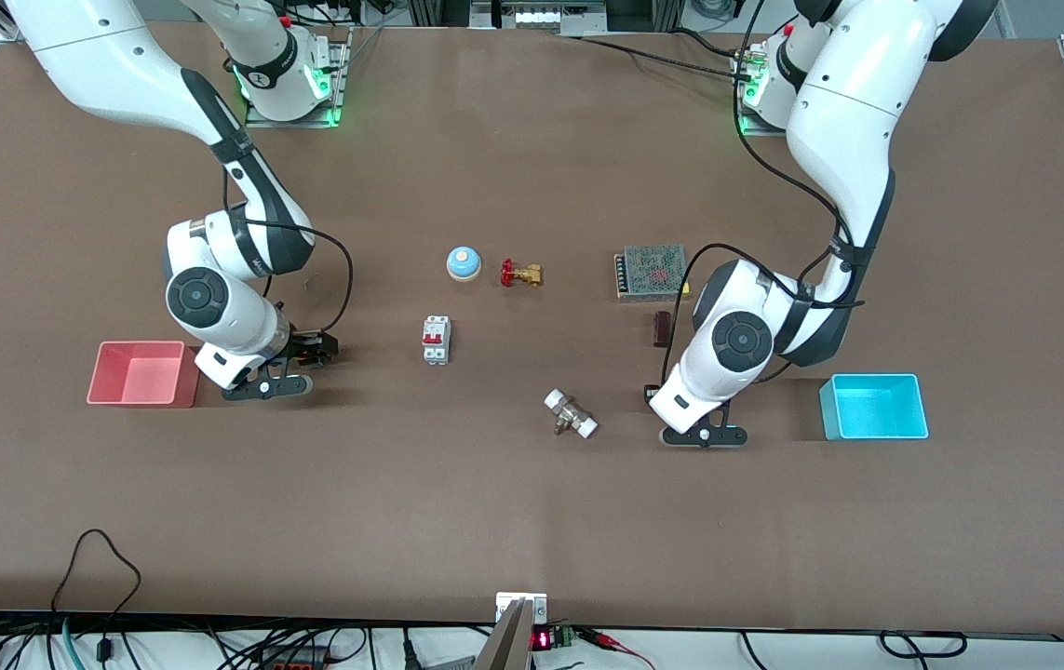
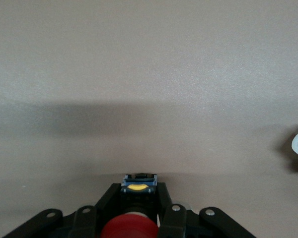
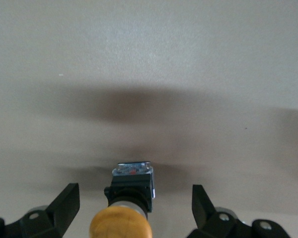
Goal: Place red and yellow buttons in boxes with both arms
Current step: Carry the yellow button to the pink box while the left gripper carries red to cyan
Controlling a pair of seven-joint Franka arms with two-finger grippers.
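Brown table [image 1: 532,521]: two boxes, pink [image 1: 142,374], cyan [image 1: 874,407]; two buttons, red [image 2: 128,227], yellow [image 3: 121,223].

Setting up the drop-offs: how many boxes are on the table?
2. The pink-red box sits toward the right arm's end of the table, beside the right hand. The cyan-blue box sits toward the left arm's end, beside the left arm. None appears hidden.

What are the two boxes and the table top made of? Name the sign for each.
Pink box and blue box: likely plastic, going by thin, even walls and flat, uniform colour with a slight sheen. Table top: a matte brown sheet, perhaps laminate or board; it shows soft shadows, no glare and no grain, so the material stays open.
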